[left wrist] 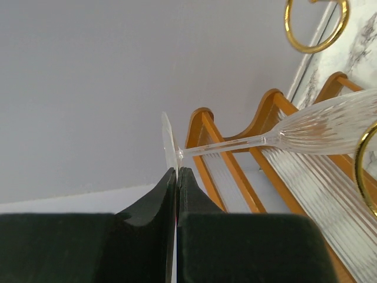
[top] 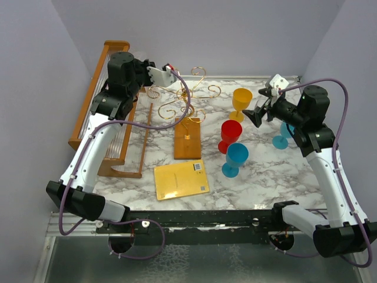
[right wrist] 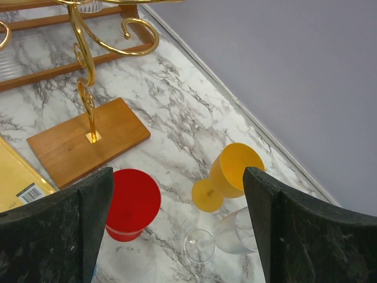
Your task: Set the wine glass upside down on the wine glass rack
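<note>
Left wrist: clear, ribbed, thin-stemmed wine glass (left wrist: 333,125)

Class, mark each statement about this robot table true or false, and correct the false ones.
1. The left gripper is shut on the foot of the clear wine glass. True.
2. The right gripper holds the yellow goblet. False: it is open and empty.
3. The red goblet stands between the yellow goblet and a blue goblet. True.
4. The wine glass hangs upside down on the wine glass rack. False: it lies nearly level in the left gripper.
</note>
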You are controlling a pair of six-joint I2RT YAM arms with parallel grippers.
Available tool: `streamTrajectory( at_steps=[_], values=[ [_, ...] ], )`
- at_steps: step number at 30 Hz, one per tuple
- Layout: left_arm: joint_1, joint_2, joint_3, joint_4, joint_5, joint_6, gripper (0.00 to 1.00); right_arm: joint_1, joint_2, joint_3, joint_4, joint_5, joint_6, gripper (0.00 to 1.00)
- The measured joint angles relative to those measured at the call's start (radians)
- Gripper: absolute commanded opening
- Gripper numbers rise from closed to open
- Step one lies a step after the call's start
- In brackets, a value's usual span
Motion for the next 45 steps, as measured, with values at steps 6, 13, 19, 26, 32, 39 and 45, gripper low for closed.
streamTrajectory(
  at_steps=[6,13,19,26,32,39,45],
  values=[
    [-0.03,0.015,0.057,-0.09,0.07,0.04,0.0,0.0,0.0,-0.008,0.0,0.0,0.0,0.9],
    [-0.071,0.027,0.114,-0.187,0.13,0.089,0.0,0.0,0.0,-0.008,0.001,0.0,0.0,0.9],
    [-0.106,0.063,0.16,-0.256,0.164,0.138,0.0,0.0,0.0,-0.012,0.003,0.0,0.0,0.9],
    [-0.154,0.112,0.202,-0.286,0.177,0.175,0.0,0.0,0.0,-0.016,0.009,0.0,0.0,0.9],
    [-0.19,0.148,0.216,-0.28,0.172,0.18,0.0,0.0,0.0,-0.02,0.015,-0.001,0.0,0.91],
    [-0.212,0.185,0.216,-0.224,0.116,0.167,0.0,-0.005,0.0,-0.022,0.022,-0.004,0.0,0.91],
    [-0.215,0.187,0.208,-0.159,0.034,0.163,0.0,-0.006,0.0,-0.023,0.022,-0.004,0.0,0.91]
  ],
)
